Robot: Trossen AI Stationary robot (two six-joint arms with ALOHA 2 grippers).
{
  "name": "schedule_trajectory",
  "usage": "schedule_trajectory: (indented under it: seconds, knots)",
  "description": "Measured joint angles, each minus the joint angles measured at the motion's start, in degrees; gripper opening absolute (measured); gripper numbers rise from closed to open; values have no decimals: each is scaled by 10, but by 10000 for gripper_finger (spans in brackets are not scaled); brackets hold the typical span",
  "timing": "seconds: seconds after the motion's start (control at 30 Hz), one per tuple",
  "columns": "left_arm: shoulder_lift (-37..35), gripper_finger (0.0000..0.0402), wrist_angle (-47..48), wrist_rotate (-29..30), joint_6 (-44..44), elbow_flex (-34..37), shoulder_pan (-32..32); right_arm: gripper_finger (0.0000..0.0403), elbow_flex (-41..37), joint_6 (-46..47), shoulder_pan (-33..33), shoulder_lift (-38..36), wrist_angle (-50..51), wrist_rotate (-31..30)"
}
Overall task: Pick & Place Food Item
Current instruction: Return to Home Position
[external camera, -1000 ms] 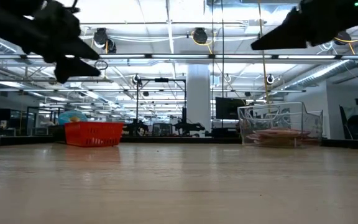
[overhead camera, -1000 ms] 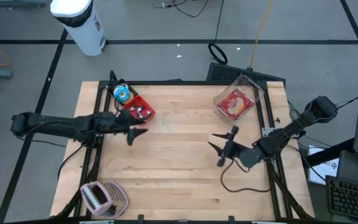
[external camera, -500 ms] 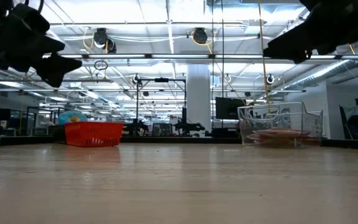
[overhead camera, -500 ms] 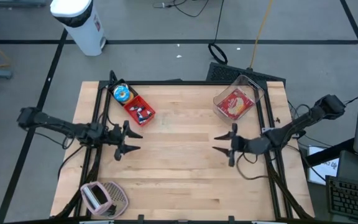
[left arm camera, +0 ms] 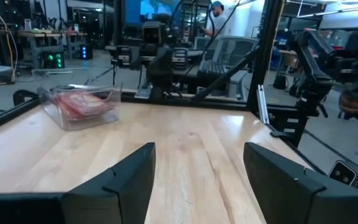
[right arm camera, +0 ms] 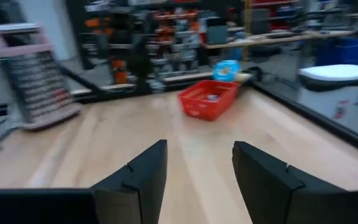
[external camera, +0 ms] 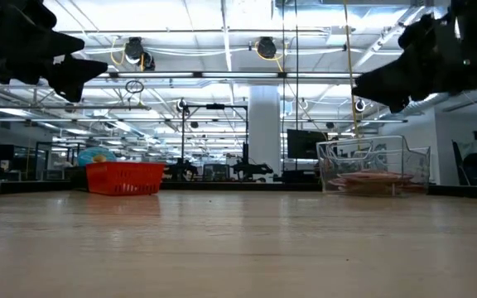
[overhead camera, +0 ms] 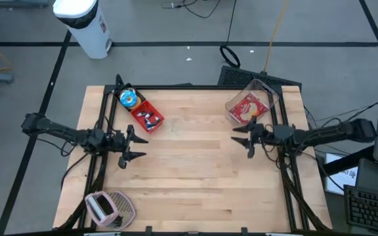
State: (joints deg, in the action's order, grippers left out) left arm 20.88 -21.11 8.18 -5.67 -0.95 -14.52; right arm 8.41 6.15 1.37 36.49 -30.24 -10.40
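Hovering over the left side of the counter (overhead camera: pixel 189 170), the left claw (overhead camera: pixel 135 145) has its 2 fingers apart and holds nothing. The right claw (overhead camera: pixel 241 139) hangs over the right side, also spread and empty. The small food coloring bottles (overhead camera: pixel 152 119) lie inside the red bin (overhead camera: pixel 138 109) at the far left corner. A clear container (overhead camera: pixel 268 98) stands at the far right.

The dark six-joint left arm (overhead camera: pixel 64 133) stretches low and nearly level inward from its own side, and its two-finger left gripper (overhead camera: pixel 136 147) points toward the middle with both dark fingers (left arm camera: pixel 129 180) spread wide apart. The dark right arm (overhead camera: pixel 327 134) mirrors it from the opposite side. Its right gripper (overhead camera: pixel 237 137) faces inward too, fingers (right arm camera: pixel 135 177) likewise parted.
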Motion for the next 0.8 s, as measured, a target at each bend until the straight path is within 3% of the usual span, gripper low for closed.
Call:
schedule_trajectory:
  seconds: [0.23, 0.53, 0.8]
  knots:
    - [0, 246, 8, 16, 1, 0, 0, 172, -59, 7, -54, -97, 12, -3]
    - [-29, 246, 31, 24, 7, 0, -6, 170, -68, -5, -42, -226, 150, -94]
    - [-85, 246, 72, 41, 39, 1, -14, 171, -69, -24, -30, -325, 245, -87]
